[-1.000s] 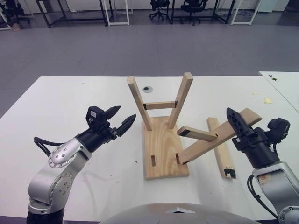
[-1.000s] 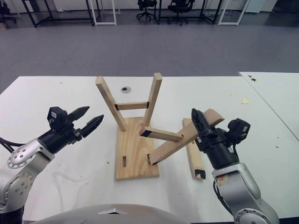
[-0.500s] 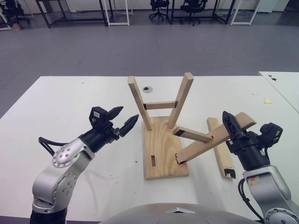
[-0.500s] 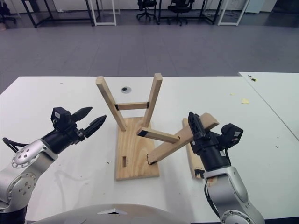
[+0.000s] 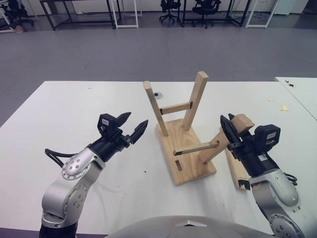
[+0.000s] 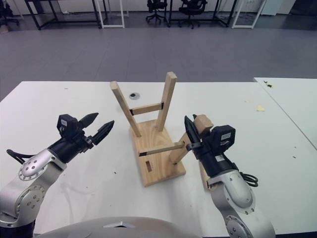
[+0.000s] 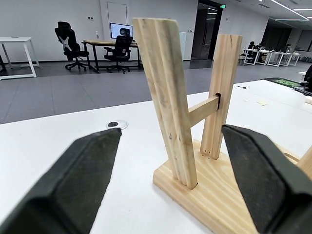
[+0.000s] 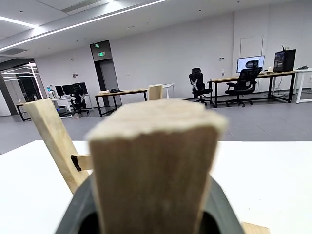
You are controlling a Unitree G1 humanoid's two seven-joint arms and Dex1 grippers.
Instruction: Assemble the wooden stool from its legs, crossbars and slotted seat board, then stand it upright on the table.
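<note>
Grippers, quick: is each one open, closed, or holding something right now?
Left gripper: open, holding nothing.
Right gripper: closed on a leg.

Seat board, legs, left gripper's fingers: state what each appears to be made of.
Seat board: pale wood with visible grain, matte, seemingly unvarnished. Legs, including the leg in the right gripper: the same light wood with streaky grain. Left gripper fingers: black, matte, finely textured, probably rubber or plastic; cannot tell which.
</note>
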